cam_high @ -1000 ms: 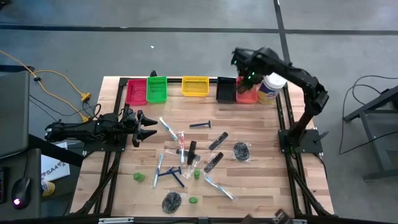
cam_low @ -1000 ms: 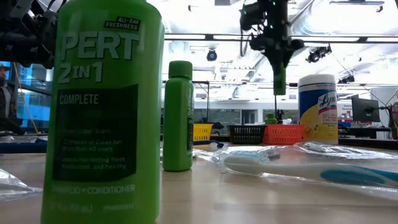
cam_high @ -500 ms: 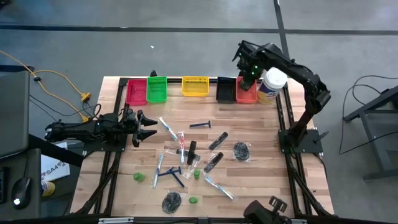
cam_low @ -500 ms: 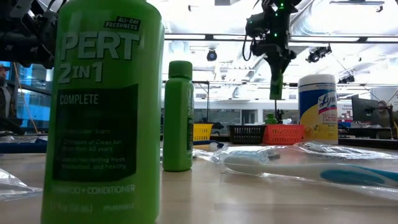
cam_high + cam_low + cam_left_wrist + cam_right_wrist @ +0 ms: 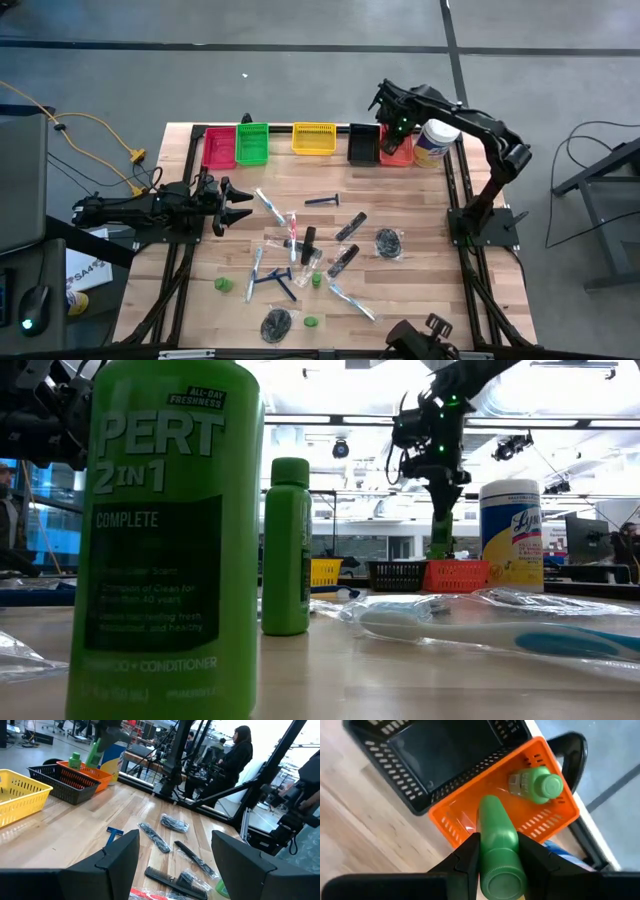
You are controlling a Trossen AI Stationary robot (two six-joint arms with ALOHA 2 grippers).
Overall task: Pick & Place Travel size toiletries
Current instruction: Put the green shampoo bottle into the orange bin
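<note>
My right gripper [image 5: 397, 125] is at the far right of the table, above the orange bin [image 5: 398, 153], and it is shut on a small green bottle [image 5: 494, 832]. In the low view this bottle [image 5: 440, 530] hangs down to the bin's rim [image 5: 455, 567]. A second green bottle [image 5: 539, 785] lies inside that bin. My left gripper [image 5: 238, 203] waits open at the table's left side. Loose on the wood lie razors [image 5: 322, 200], wrapped toothbrushes [image 5: 270, 207], black combs [image 5: 350, 227], mesh puffs [image 5: 388, 242] and green bottles [image 5: 222, 285]. My right gripper pinches the green bottle between its two fingers [image 5: 465, 857], on the body near its upper end [image 5: 496, 851]. The fingers come from above and point down, lying along the bottle. The bottle hangs nearly upright and clear of the table, with its lower end [image 5: 489, 805] over the orange bin.
Red [image 5: 218, 148], green [image 5: 252, 143], yellow [image 5: 313, 138] and black [image 5: 364, 143] bins line the far edge beside the orange one. A large white jar [image 5: 435, 140] stands just right of the orange bin. Two upright green bottles [image 5: 165, 540] stand close to the low camera.
My right gripper has moved down toward the orange bin, carrying the green bottle with it. The bottle's lower end hung well above the bin and now reaches about the bin's rim. The gripper has stayed shut on the bottle.
</note>
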